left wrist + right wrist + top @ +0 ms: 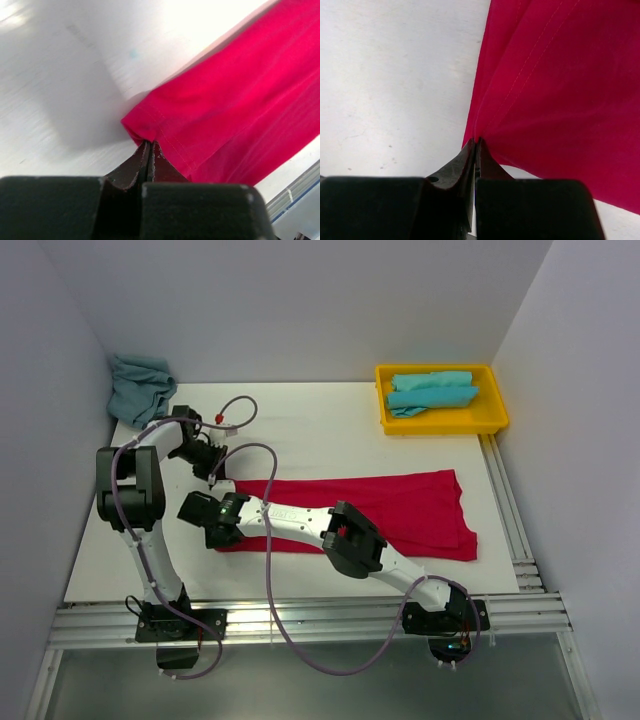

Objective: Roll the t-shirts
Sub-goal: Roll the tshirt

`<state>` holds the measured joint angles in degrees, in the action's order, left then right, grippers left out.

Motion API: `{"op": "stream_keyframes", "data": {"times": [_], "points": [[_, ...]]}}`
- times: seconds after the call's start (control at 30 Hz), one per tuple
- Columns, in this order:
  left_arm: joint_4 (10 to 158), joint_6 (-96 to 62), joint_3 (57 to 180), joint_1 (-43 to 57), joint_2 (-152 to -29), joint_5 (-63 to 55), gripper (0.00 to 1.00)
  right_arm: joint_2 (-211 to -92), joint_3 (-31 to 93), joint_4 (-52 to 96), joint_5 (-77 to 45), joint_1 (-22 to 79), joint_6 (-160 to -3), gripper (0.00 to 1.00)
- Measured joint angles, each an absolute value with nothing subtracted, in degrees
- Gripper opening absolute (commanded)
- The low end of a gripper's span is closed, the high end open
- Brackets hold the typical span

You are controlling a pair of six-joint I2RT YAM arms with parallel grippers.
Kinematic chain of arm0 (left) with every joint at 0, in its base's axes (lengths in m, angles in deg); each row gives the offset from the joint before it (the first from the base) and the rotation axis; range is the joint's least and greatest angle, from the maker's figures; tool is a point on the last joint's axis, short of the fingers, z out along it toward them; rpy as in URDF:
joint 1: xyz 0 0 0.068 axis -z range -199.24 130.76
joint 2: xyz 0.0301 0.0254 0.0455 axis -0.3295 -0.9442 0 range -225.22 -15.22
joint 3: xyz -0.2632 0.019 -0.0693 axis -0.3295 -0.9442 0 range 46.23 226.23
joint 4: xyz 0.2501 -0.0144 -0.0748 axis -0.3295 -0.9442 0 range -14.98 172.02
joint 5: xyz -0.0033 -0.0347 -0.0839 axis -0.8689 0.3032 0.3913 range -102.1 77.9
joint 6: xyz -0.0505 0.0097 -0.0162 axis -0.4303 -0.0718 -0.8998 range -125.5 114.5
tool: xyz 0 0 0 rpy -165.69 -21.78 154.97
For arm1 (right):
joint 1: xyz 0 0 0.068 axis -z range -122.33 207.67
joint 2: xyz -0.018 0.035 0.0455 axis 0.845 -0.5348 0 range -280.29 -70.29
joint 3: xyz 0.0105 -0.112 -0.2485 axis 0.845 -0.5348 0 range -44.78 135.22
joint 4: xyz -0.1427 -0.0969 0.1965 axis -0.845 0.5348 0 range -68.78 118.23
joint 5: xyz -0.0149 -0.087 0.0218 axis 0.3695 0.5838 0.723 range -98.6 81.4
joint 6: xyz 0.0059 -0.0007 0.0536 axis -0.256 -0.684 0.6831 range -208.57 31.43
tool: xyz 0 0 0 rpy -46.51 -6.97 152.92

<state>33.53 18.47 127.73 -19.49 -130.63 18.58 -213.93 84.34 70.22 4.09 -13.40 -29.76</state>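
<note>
Left gripper [148, 145] and right gripper [477, 142] each clamp a corner at one end of the red t-shirt [400, 505], close together. The folded shirt stretches flat across the table [300, 430] to their right.

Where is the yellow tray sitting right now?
In the top view, the yellow tray sits at the table's far right corner, holding turquoise t-shirts, beyond the spread red t-shirt.

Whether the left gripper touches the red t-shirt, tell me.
Touching. The left wrist view shows the left gripper shut on a corner of the red t-shirt.
</note>
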Motion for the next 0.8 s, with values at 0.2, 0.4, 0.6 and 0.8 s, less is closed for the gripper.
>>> {"op": "stream_keyframes", "data": {"times": [0.2,0.4,0.6,0.8], "points": [[33.57,18.54,127.73,-21.04,-130.26,16.89,0.00,-213.91,84.67,67.09,2.30,-13.22,-29.98,0.00],[33.60,18.58,127.46,-21.02,-130.22,16.06,0.00,-212.46,81.50,63.53,1.34,-12.28,-29.94,0.00],[33.18,18.54,127.49,-20.98,-130.00,15.87,0.00,-209.05,76.88,61.17,1.27,-11.67,-29.78,0.00],[32.37,17.36,128.19,-19.60,-128.76,14.49,0.00,-202.26,67.86,57.85,1.53,-11.17,-29.24,0.00]]}}
